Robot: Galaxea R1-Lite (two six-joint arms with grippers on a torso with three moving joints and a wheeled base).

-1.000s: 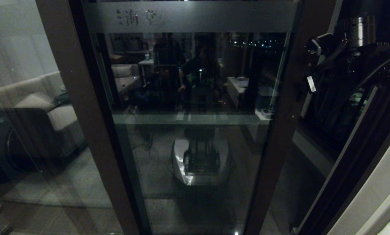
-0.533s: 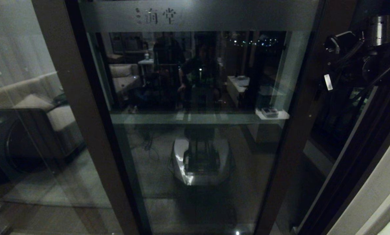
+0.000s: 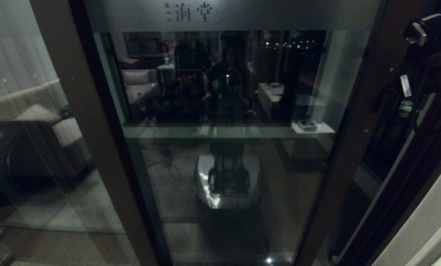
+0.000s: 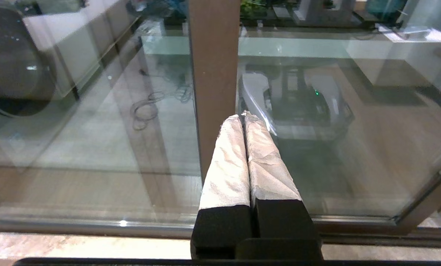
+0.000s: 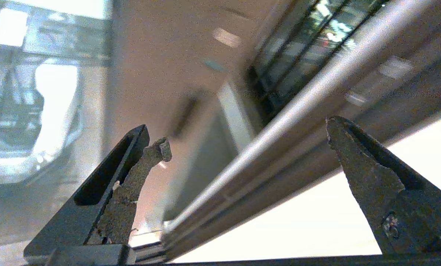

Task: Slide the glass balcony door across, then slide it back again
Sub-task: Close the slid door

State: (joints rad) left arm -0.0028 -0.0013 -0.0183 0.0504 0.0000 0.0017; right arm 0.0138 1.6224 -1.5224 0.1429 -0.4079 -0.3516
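i have the glass balcony door (image 3: pixel 227 147) filling the head view, its brown frame running down both sides and the frosted band across the top. my right arm (image 3: pixel 423 44) is up at the door's right edge. the right gripper (image 5: pixel 242 147) has its fingers spread wide with nothing between them, close to the brown frame. my left gripper (image 4: pixel 245 117) sits low by the glass, its padded fingers pressed together, empty.
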